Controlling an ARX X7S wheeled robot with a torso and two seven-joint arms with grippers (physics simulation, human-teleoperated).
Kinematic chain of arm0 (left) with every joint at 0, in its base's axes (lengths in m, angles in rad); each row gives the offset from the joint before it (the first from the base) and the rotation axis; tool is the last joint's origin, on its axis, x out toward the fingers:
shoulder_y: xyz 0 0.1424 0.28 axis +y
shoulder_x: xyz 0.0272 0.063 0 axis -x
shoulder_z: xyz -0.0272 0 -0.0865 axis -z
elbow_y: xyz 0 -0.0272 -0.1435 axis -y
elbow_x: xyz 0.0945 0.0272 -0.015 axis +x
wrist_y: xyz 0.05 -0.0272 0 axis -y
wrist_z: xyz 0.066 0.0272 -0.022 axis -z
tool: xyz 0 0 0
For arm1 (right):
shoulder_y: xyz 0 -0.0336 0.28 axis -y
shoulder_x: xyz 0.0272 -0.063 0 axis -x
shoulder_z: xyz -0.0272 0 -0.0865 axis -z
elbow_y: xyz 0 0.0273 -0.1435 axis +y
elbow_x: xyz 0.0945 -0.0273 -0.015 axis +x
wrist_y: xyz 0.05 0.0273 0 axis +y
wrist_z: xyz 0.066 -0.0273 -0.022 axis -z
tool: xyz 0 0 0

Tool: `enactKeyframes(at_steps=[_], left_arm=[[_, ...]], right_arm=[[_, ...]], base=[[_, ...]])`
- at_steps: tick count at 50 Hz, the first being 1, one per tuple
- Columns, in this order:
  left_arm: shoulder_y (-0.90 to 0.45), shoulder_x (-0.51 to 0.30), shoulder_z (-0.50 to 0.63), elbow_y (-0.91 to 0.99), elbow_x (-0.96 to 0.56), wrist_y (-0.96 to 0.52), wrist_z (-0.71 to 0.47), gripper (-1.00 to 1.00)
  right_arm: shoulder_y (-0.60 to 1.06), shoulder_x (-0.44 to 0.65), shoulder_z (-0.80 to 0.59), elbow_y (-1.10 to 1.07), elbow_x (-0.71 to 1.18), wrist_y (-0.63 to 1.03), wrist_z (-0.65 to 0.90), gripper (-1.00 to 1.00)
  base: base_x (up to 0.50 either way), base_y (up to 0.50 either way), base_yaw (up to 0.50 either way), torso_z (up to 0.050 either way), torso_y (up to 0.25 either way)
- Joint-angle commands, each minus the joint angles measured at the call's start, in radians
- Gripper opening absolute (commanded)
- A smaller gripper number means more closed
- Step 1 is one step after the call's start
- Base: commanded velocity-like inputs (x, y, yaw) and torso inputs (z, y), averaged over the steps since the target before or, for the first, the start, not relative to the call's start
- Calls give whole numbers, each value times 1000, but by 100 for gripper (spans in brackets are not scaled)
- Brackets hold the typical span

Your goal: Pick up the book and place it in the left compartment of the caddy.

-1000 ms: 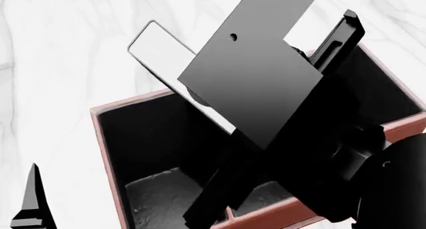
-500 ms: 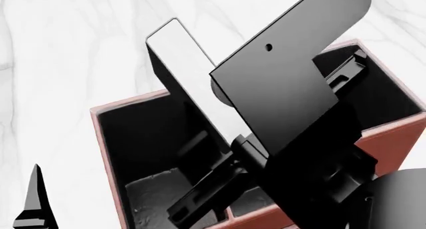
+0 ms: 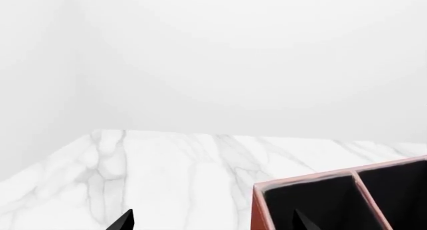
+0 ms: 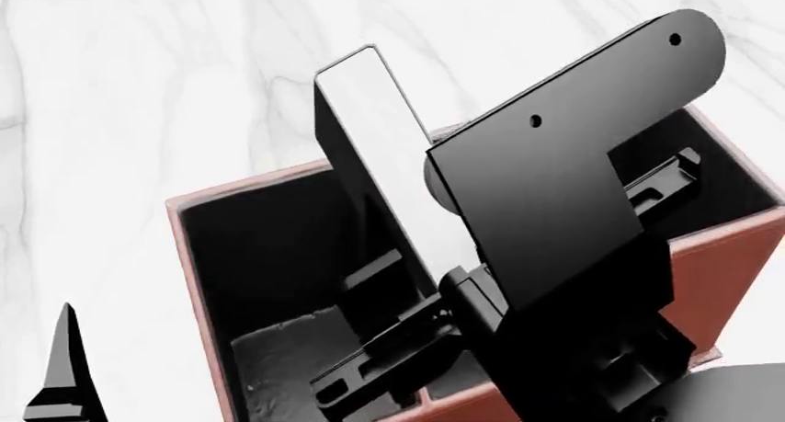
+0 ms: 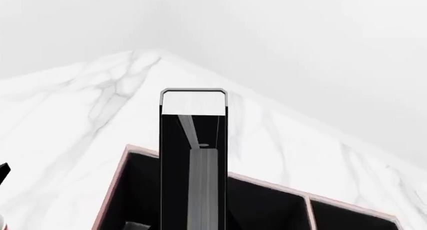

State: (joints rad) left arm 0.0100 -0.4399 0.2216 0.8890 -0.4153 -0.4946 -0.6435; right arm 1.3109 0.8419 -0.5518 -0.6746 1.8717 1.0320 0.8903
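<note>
Lowering the book into the caddy

My right gripper (image 4: 424, 344) clamps the book (image 4: 368, 155), which tilts over the caddy (image 4: 197, 284) with its lower end inside the rim (which bay, I cannot tell). I should stand it upright, line it up over the left compartment (image 4: 289, 256), then descend slowly. My left gripper (image 4: 62, 385) idles beside; its state I cannot tell.
</note>
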Motion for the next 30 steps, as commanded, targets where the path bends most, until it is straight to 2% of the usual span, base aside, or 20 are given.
enactKeyframes(at_steps=[1,30], left_arm=[[-1,12,-7,-25,14,61,61,100],[-9,3,-4,-29,3,61,51,100]], right_arm=[[-43,-22,47,-6,-71,-37,19,-100],[-262,-69,65,-34,-197,-165,-23,-100]], base=[[0,0,0,0,0],[0,0,0,0,1]])
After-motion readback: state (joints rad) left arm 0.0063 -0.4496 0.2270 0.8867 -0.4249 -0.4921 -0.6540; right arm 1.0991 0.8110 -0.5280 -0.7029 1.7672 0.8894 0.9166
